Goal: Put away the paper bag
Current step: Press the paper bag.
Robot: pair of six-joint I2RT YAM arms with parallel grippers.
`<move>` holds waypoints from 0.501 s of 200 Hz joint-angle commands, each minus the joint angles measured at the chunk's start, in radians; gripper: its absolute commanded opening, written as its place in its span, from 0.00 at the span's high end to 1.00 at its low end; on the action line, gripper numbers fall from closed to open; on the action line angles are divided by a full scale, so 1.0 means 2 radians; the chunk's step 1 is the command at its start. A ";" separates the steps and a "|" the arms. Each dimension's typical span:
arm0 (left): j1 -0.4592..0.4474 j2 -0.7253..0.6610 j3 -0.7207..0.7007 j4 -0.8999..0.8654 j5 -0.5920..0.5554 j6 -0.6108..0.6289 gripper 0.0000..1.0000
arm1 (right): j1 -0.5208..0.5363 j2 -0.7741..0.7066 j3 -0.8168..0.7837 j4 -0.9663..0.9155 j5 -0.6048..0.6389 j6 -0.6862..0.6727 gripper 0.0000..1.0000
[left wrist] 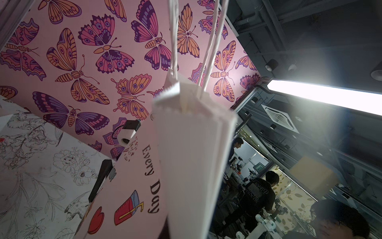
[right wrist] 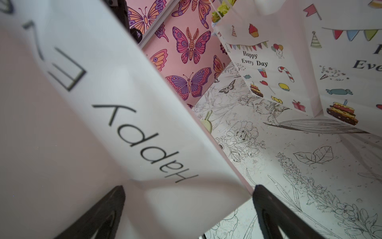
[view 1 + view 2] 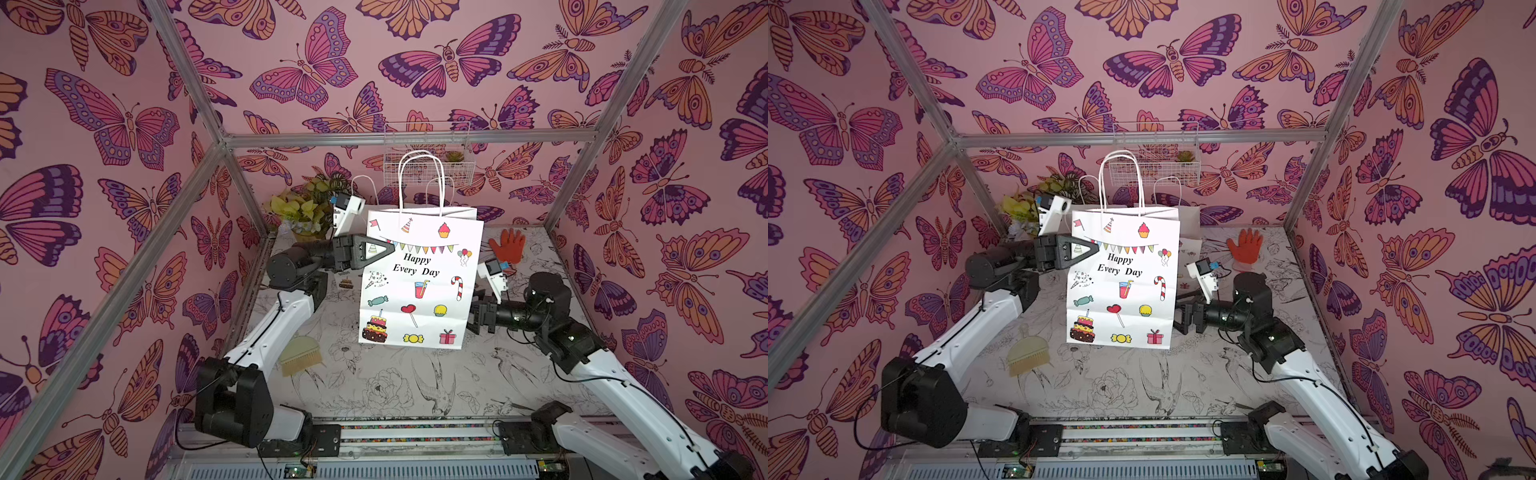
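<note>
Top views: paper bag [image 3: 419, 286] clear above table [image 3: 415, 386]

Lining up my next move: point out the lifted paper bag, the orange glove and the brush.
paper bag [image 3: 419, 286], in a top view, middle of printed front.
orange glove [image 3: 508, 246], in a top view, its palm.
brush [image 3: 300, 351], in a top view, its pale green head.

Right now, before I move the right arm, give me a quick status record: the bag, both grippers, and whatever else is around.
paper bag: upright, held up by its upper side edge
left gripper: shut on the paper bag
right gripper: open, the bag's lower corner between its fingers, not clamped
behind: two more printed bags standing
loose items: orange glove, brush
back wall: wire basket
</note>
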 commanded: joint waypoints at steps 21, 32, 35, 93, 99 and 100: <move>-0.010 -0.010 -0.023 0.018 -0.005 -0.004 1.00 | 0.019 -0.014 0.050 -0.023 0.015 -0.064 0.01; -0.010 -0.013 -0.027 0.018 -0.001 -0.006 1.00 | 0.019 -0.019 0.065 -0.054 0.029 -0.088 0.01; -0.010 -0.014 -0.028 0.018 0.000 -0.007 1.00 | 0.019 -0.019 0.069 -0.063 0.033 -0.093 0.01; -0.010 -0.026 -0.055 0.016 0.008 -0.010 1.00 | 0.018 -0.022 0.105 -0.069 0.013 -0.105 0.08; -0.009 -0.027 -0.057 0.016 0.007 -0.010 1.00 | 0.018 -0.020 0.105 -0.058 -0.001 -0.096 0.10; -0.009 -0.027 -0.057 0.016 0.007 -0.010 1.00 | 0.018 -0.019 0.105 -0.056 -0.002 -0.095 0.11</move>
